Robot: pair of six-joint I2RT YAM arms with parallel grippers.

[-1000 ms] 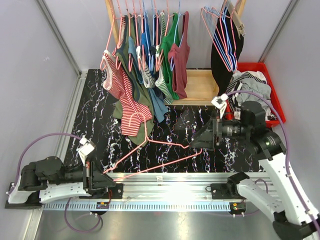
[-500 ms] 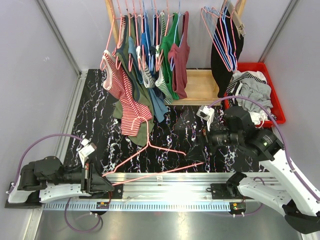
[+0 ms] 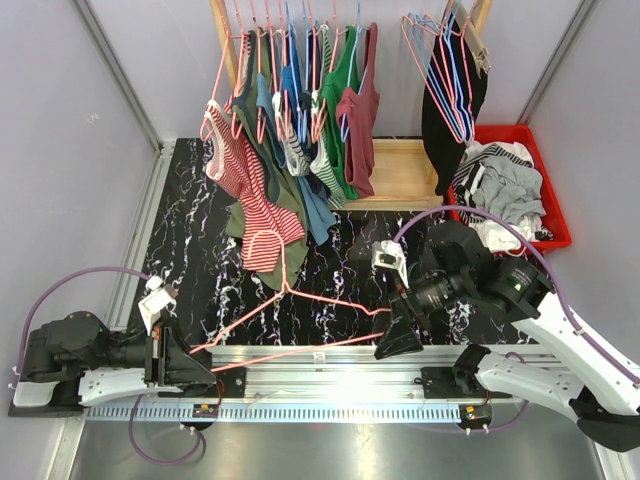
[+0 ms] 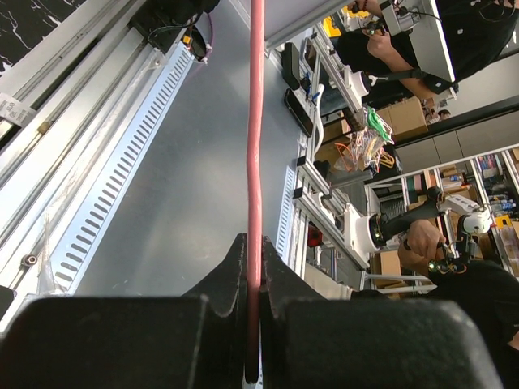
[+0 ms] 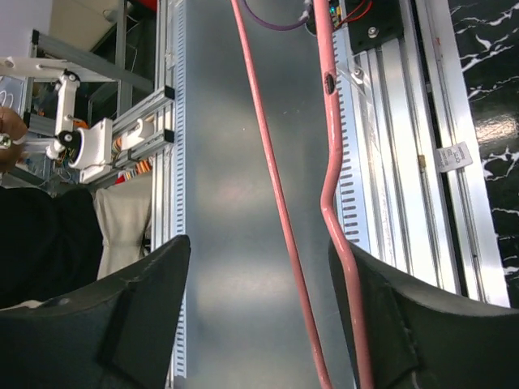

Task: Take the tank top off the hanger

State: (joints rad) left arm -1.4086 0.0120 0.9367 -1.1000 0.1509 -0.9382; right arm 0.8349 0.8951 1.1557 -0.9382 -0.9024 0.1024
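Clenching a wire of the pink hanger (image 4: 255, 121) in the left pincer (image 4: 253, 259). Straddling two hanger rods with the right pincer (image 5: 259, 267), released wide. Spotting the striped tank top (image 3: 268, 235) ahead of both pincers, at the hanger's hook end, over the bench (image 3: 200, 225).

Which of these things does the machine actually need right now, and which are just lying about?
In the job: pink hanger, left end effector clamping the hanger, right end effector open.
Lying about: striped tank top, other hanging shirts, spare hangers, red bin.
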